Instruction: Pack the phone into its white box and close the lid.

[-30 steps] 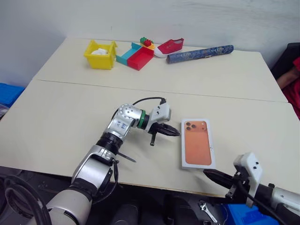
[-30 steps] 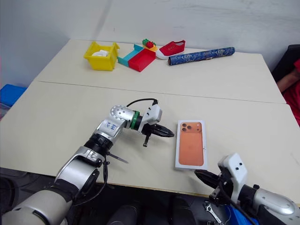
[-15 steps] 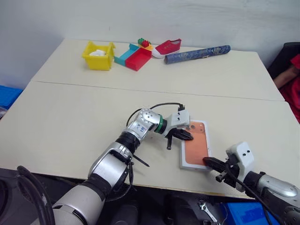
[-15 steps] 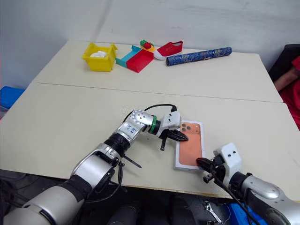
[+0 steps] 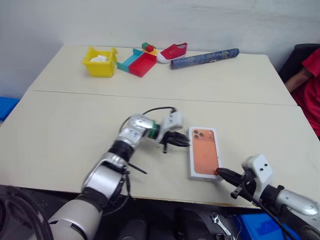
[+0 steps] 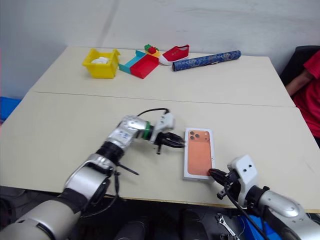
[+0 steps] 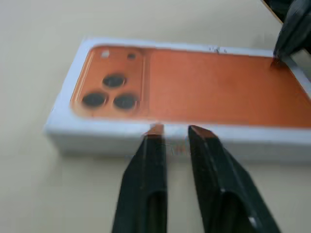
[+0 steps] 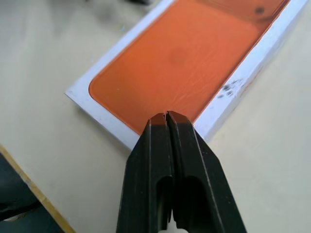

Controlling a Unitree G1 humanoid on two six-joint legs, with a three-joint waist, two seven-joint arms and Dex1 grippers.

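Note:
The white box [image 5: 191, 161] lies flat near the table's front edge, right of centre. Inside its rim shows the orange face of the phone [image 5: 205, 156], three lenses at the far left corner. I cannot tell whether this is the phone lying in the box or the lid over it. My left gripper [image 5: 187, 143] is open with a narrow gap, its tips [image 7: 154, 130] against the box's left side wall [image 7: 97, 138]. My right gripper [image 8: 166, 116] is shut, its tip resting on the box's near right corner [image 5: 218, 171].
Along the table's far side stand a yellow bin [image 5: 100, 62], teal and red trays [image 5: 137, 61] with toy blocks, a red shoe [image 5: 171, 51] and a blue patterned roll [image 5: 204, 57]. A person in red [image 5: 308, 80] sits at the right edge. The table's front edge runs just in front of the box.
The left gripper drew back from over the box's lens corner to its left side and its fingers parted. The right gripper advanced to the box's near corner. The camera shifted.

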